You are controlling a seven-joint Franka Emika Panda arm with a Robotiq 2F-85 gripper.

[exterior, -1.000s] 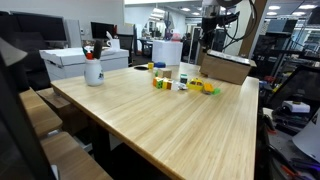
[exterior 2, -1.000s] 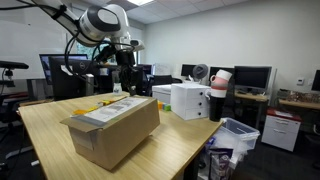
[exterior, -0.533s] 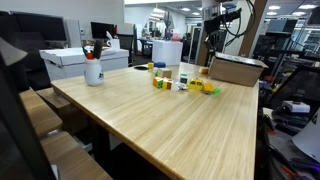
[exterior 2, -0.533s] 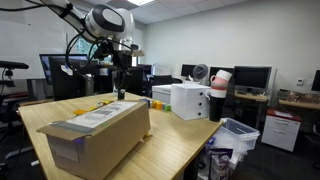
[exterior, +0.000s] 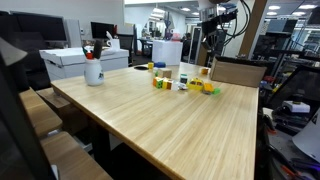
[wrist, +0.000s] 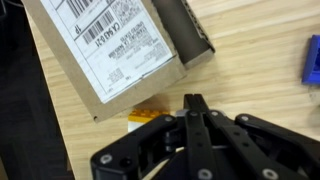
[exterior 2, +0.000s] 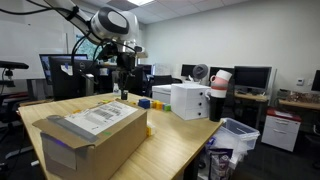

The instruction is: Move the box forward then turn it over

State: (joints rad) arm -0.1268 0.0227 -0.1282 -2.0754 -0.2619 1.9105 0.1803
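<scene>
The box (exterior: 238, 70) is brown cardboard and lies at the table's edge. Its whitish printed label face points up in an exterior view (exterior 2: 95, 135). In the wrist view the box (wrist: 110, 45) fills the upper left, with its label and an open dark flap showing. My gripper (wrist: 193, 100) is shut and empty, and hangs above the bare table just beside the box without touching it. The gripper is also visible above the table behind the box in both exterior views (exterior: 207, 52) (exterior 2: 124, 88).
Small coloured toys (exterior: 182, 83) stand near the box, and a yellow block (wrist: 148, 118) lies under my fingers. A white lidded box (exterior: 80, 60) (exterior 2: 188, 100) and a white cup of pens (exterior: 93, 70) are on the table. A bin (exterior 2: 238, 135) stands beside it.
The box has moved toward the table edge and still lies with its label up. My gripper is off it and stays shut.
</scene>
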